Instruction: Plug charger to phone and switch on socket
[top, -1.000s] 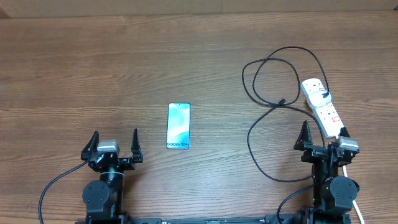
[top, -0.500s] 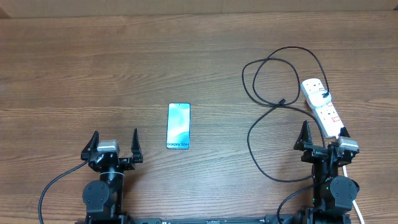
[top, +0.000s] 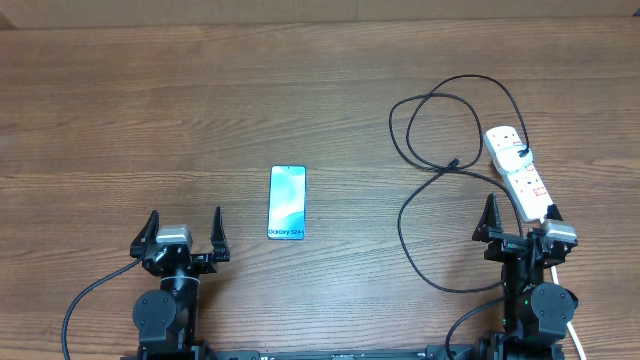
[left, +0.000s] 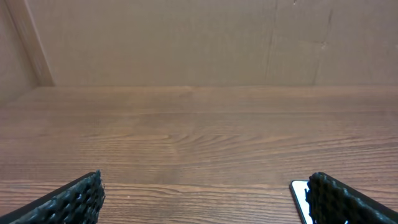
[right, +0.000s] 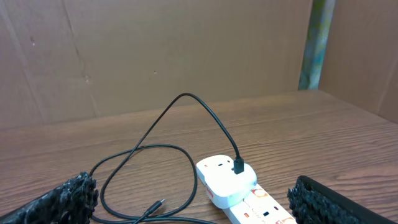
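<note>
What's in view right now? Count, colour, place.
phone: 1, blue-white screen, flat on the table, left of centre
charger: 1, black, looped on the right half; adapter in the socket's far end, tip loose on the table
socket: 1, white with red switches, right side
table: 1, brown wood
wall: brown, behind the table
left fingers: 2, black, near edge left, open, empty
right fingers: 2, black, near edge right, open, empty
</note>
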